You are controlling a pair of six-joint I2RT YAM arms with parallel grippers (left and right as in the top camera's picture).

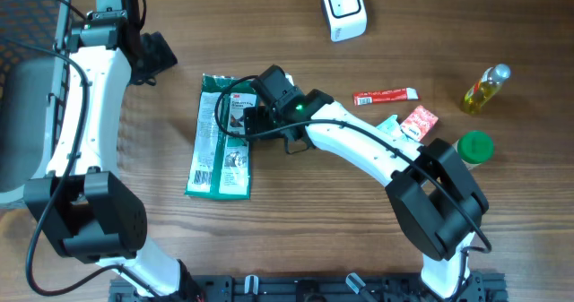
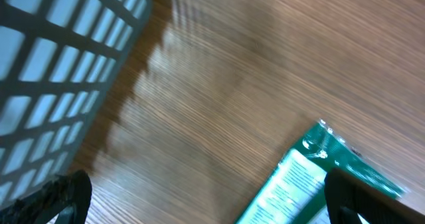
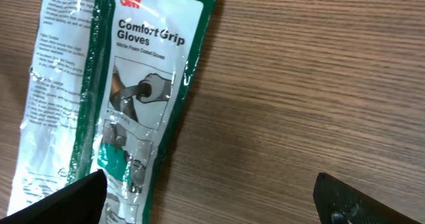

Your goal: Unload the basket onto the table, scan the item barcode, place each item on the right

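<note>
The item is a flat green and white 3M Comfort Grip Gloves package (image 1: 220, 139) lying on the wooden table left of centre. My right gripper (image 1: 254, 114) hovers open over its upper right edge. In the right wrist view the package (image 3: 126, 84) fills the left side and the right gripper (image 3: 212, 204) spans its edge and bare wood, holding nothing. My left gripper (image 1: 164, 56) is open, up and left of the package. In the left wrist view the left gripper (image 2: 216, 204) is over bare wood with a package corner (image 2: 299, 177) by one finger. The white scanner (image 1: 344, 9) stands at the back.
A grey mesh basket (image 1: 27, 87) sits at the left edge, also seen as a basket wall (image 2: 53, 64) in the left wrist view. To the right lie a red tube (image 1: 386, 95), a red packet (image 1: 418, 121), an oil bottle (image 1: 484, 89) and a green lid (image 1: 474, 147).
</note>
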